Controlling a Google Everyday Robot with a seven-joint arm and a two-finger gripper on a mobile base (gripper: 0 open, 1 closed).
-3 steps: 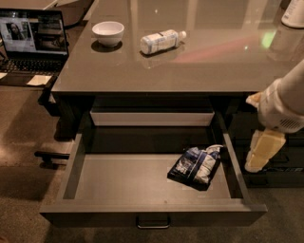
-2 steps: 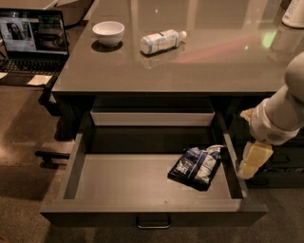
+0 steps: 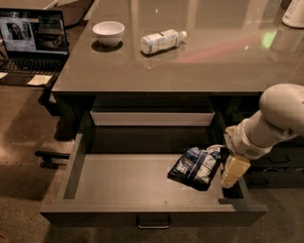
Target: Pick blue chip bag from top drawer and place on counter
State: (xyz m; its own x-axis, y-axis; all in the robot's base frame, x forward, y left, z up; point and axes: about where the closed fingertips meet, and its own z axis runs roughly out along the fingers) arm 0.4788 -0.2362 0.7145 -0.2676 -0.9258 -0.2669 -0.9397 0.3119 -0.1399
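The blue chip bag [image 3: 196,167] lies crinkled on the floor of the open top drawer [image 3: 123,182], near its right wall. The drawer is pulled out wide, with a small metal handle [image 3: 153,221] on its front. My gripper [image 3: 234,171], cream-coloured on a white arm, hangs inside the drawer's right end, just right of the bag and close to or touching its edge. The glossy grey-brown counter [image 3: 209,57] stretches above the drawer.
On the counter lie a clear plastic bottle [image 3: 161,41] on its side and a white bowl [image 3: 109,32]. A white-fronted shallow tray [image 3: 152,118] sits under the counter behind the drawer. An open laptop [image 3: 32,40] stands at the left. A white object [image 3: 294,14] stands at the counter's far right.
My arm has moved left and down, bringing the gripper from outside the drawer's right wall to beside the chip bag. The bag has not moved.
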